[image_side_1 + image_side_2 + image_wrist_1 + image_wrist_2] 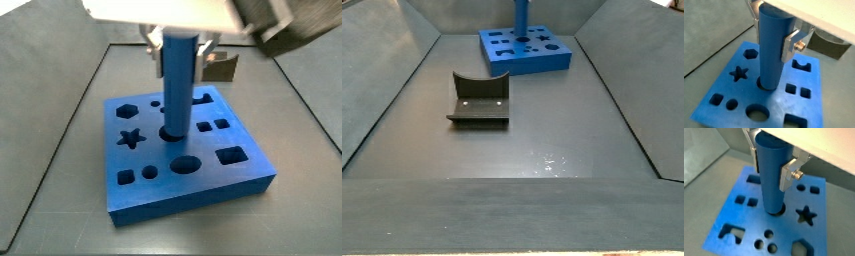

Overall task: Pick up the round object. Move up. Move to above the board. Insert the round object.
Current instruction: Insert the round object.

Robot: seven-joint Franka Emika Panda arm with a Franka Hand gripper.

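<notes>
Blue: one peg (178, 85) in jaws (774, 37), one board (201, 175).

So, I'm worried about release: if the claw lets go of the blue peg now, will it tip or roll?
Probably neither: the round object is held upright with its lower end just above a round hole of the board. Its smooth sides might slip through the claw. The thick, flat board likely stays put.

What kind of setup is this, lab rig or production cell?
Likely a lab test rig: a bare grey walled bin, a blue shape-sorting board, and the pincer holding a blue peg upright at a round hole, near the fixture.
</notes>
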